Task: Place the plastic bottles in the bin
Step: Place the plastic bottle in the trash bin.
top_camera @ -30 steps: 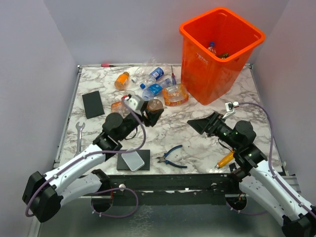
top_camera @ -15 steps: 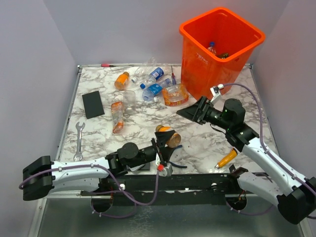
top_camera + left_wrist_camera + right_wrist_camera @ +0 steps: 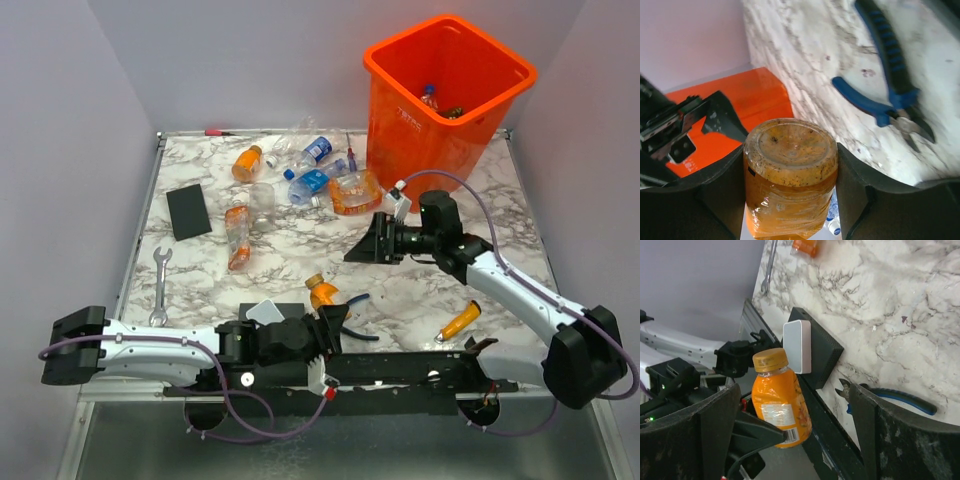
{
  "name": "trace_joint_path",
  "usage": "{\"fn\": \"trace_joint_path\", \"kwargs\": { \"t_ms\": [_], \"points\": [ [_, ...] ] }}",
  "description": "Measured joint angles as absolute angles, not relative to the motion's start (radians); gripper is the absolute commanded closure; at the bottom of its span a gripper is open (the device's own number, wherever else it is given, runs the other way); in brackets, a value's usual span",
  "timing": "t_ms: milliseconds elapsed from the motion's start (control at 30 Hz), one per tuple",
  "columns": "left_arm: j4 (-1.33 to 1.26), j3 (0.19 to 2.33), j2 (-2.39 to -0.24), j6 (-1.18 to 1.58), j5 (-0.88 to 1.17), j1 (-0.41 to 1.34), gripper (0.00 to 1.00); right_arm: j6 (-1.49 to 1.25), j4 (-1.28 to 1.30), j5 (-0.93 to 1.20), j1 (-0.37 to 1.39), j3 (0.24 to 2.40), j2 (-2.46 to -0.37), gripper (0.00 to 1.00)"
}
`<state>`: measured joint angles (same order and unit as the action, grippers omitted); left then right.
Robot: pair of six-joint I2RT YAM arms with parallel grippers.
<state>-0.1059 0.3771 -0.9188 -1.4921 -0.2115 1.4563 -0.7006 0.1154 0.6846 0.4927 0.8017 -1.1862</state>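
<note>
Plenty of plastic bottles [image 3: 308, 183] lay loose on the far left-middle of the table [image 3: 290, 250], so barely started imo. At the front edge the left fingers [image 3: 722, 192] pinched an orange bottle [image 3: 780, 400] round its body. The right fingers [image 3: 365, 245] were spread wide and empty, aimed at that bottle but well apart. Only a couple of bottles showed inside the bin [image 3: 420, 160].

The left gripper [image 3: 790, 197] is clamping an orange bottle [image 3: 790, 165], black fingers [image 3: 722, 187] pressing on both sides and the bottle's round base facing the camera. Up and right of the bottle, blue-handled pliers [image 3: 892, 95] are lying on the marble table [image 3: 805, 45]. Left of the bottle, the orange bin [image 3: 757, 97] is showing, with the black right arm [image 3: 687, 122] sitting in front of it.
</note>
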Motion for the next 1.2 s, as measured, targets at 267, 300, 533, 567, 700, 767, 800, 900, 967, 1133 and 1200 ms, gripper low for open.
{"fn": "trace_joint_path", "kwargs": {
  "t_ms": [267,300,533,567,700,767,800,900,967,1133,1200],
  "points": [
    [0.038,0.397,-0.998,-1.544,-0.255,1.500,1.00,-0.519,0.231,0.667,0.637,0.945,-1.327,0.10],
    [0.052,0.406,-1.003,-1.548,-0.257,1.500,1.00,-0.498,0.238,0.654,0.658,0.966,-1.335,0.10],
    [0.082,0.464,-1.019,-1.562,-0.264,1.501,1.00,-0.424,0.290,0.558,0.743,1.028,-1.370,0.11],
    [0.086,0.466,-1.020,-1.562,-0.264,1.501,1.00,-0.417,0.294,0.544,0.761,1.036,-1.383,0.11],
    [0.107,0.466,-1.029,-1.562,-0.271,1.505,1.00,-0.407,0.320,0.495,0.810,1.047,-1.420,0.16],
    [0.109,0.466,-1.032,-1.562,-0.275,1.507,1.00,-0.405,0.332,0.480,0.821,1.047,-1.425,0.20],
    [0.110,0.466,-1.033,-1.562,-0.276,1.508,1.00,-0.402,0.337,0.474,0.825,1.047,-1.425,0.21],
    [0.113,0.470,-1.034,-1.562,-0.279,1.508,1.00,-0.399,0.340,0.459,0.833,1.047,-1.429,0.23],
    [0.115,0.473,-1.034,-1.563,-0.279,1.508,1.00,-0.400,0.339,0.453,0.839,1.047,-1.434,0.24],
    [0.117,0.482,-1.036,-1.565,-0.280,1.508,1.00,-0.401,0.338,0.443,0.862,1.047,-1.459,0.35],
    [0.120,0.482,-1.036,-1.565,-0.280,1.508,1.00,-0.402,0.334,0.439,0.868,1.047,-1.465,0.49]
  ]
}}
